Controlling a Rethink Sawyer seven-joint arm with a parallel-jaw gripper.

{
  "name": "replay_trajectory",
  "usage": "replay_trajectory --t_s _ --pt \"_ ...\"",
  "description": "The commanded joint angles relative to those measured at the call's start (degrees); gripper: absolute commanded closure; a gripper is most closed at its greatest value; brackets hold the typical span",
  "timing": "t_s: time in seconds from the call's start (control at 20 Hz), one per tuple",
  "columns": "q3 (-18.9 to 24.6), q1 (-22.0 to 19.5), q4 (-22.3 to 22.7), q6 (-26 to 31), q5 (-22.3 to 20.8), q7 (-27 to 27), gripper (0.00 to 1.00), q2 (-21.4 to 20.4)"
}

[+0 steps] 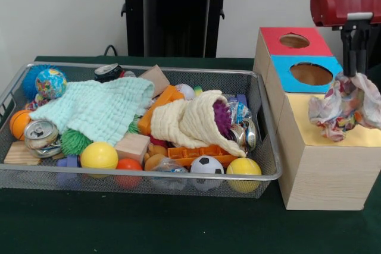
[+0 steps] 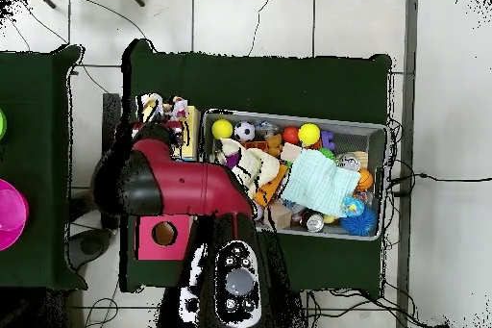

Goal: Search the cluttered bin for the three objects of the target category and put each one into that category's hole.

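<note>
The gripper (image 1: 355, 69) is hung above the yellow-topped box (image 1: 324, 147), closed on a patterned cloth (image 1: 345, 106); overhead, the cloth (image 2: 152, 108) is glimpsed at the arm's (image 2: 178, 185) 12 o'clock, the box being mostly hidden.

Sawyer arm (image 2: 178, 189): glossy red shell with rounded, barrel-like segments, joined by black sections. Front view: a red cylindrical link (image 1: 345, 5) capped by black housing, with a grey band beneath it and slim black fingers (image 1: 355, 49) below. Pedestal (image 1: 175, 13): black upright column under a wide black top. Overhead view: a black oval head (image 2: 237, 284) bearing a grey panel with round buttons.
</note>
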Motion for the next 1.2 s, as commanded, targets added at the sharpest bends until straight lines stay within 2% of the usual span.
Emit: replay_trajectory --t_s 0.05,0.35,0.65,0.95,1.2 --pt "3.34 -2.31 3.82 -6.65 -2.17 11.62 1.0 4.65" --pt "4.66 -3.59 4.86 -11.87 -3.1 12.29 1.0 7.15" --pt "5.23 -4.43 5.4 -13.2 -3.01 12.11 1.0 8.32" --pt "5.44 -4.46 6.7 -9.26 0.57 13.61 1.0 9.68" --pt "4.11 -2.41 8.4 -2.12 6.81 16.7 1.0 8.83"
